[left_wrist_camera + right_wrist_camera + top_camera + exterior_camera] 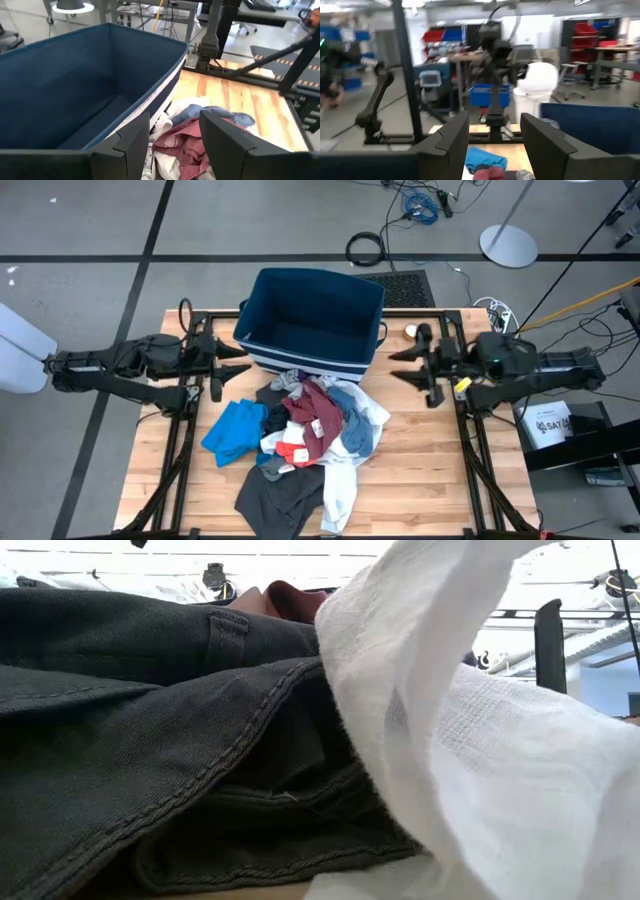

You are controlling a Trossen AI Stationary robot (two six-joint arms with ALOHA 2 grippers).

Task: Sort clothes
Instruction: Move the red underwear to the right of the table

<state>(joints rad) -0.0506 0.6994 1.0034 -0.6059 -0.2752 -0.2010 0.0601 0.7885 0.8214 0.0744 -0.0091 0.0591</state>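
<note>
The clothes (pixel 300 435) lie in a heap on the wooden table's middle, just near of the dark blue bin (pixel 312 315). The heap holds a bright blue top (pixel 232 430), a maroon one (pixel 315 415), white cloth (pixel 340 480) and a dark grey garment (pixel 275 495). My left gripper (pixel 235 365) hangs open above the table, left of the bin's near corner, pointing toward the heap (pixel 182 142). My right gripper (pixel 405 365) hangs open on the bin's right, pointing across the table. Nothing lies between either pair of fingers. In the low view, dark grey (pixel 150 740) and white cloth (pixel 480 740) fill the picture.
The bin (pixel 75 85) stands open-topped at the table's far middle. A small white round object (pixel 410 332) lies beside its right corner. Black frame rails (pixel 180 450) run along both table sides. Bare wood (pixel 430 480) shows near right of the heap.
</note>
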